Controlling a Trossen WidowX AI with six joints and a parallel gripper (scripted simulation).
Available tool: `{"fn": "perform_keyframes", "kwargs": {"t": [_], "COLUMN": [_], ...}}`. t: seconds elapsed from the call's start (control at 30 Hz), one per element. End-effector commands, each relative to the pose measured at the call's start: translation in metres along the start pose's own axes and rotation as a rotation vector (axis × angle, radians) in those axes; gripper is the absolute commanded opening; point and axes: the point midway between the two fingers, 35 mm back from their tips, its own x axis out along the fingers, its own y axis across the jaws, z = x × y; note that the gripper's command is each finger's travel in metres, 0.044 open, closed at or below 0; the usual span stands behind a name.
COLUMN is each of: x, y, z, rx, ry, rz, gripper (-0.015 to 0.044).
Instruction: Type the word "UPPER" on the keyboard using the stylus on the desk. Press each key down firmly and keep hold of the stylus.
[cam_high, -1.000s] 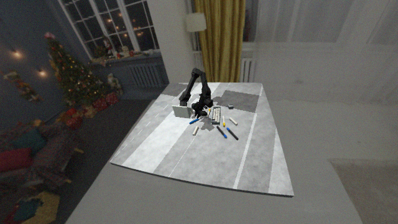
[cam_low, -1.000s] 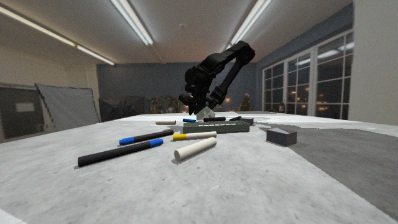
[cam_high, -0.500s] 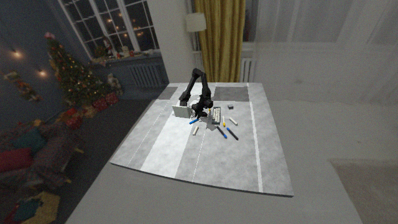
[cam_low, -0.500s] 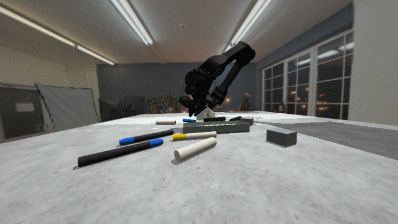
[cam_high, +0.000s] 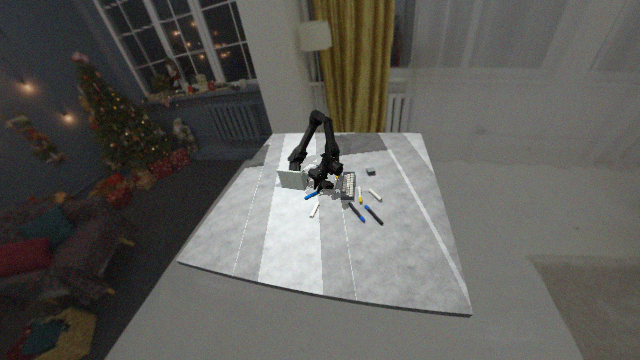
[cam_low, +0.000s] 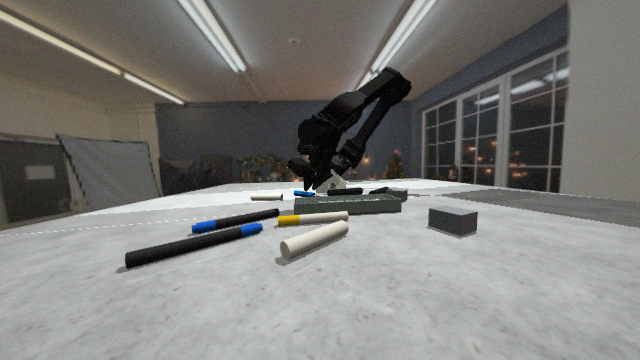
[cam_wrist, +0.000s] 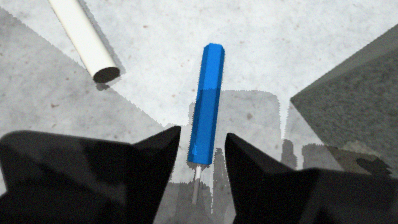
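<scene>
The blue stylus (cam_high: 310, 195) (cam_low: 303, 193) (cam_wrist: 209, 90) lies on the desk, a thick blue handle with a thin pale tip pointing toward the bottom of the wrist view. My gripper (cam_high: 319, 189) (cam_low: 311, 188) (cam_wrist: 203, 136) is open and empty, with its fingertips low over the lower end of the handle, one on each side and a gap to both. The keyboard (cam_high: 348, 185) (cam_low: 345, 204), with pale keys on a dark base, lies to the right of the gripper in the top view. It is not in the wrist view.
A grey-green panel (cam_high: 291, 180) (cam_wrist: 350, 95) stands close beside the stylus. A white stick (cam_high: 314, 210) (cam_low: 266, 197) (cam_wrist: 82, 37) lies on its other side. Beyond the keyboard lie two black-and-blue markers, a white-and-yellow marker (cam_low: 320, 218), a white cylinder (cam_low: 315, 240) and a grey block (cam_high: 370, 171) (cam_low: 452, 221).
</scene>
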Motion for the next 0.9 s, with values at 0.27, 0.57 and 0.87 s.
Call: {"fn": "perform_keyframes", "kwargs": {"t": [0.27, 0.57, 0.87], "x": [0.008, 0.013, 0.016], "y": [-0.001, -0.001, -0.001], "z": [-0.004, -0.007, -0.008], "rx": [0.005, 0.005, 0.005], "ry": [0.003, 0.003, 0.004], "rz": [-0.005, -0.005, -0.005], "gripper": [0.0150, 0.0150, 0.0150]}}
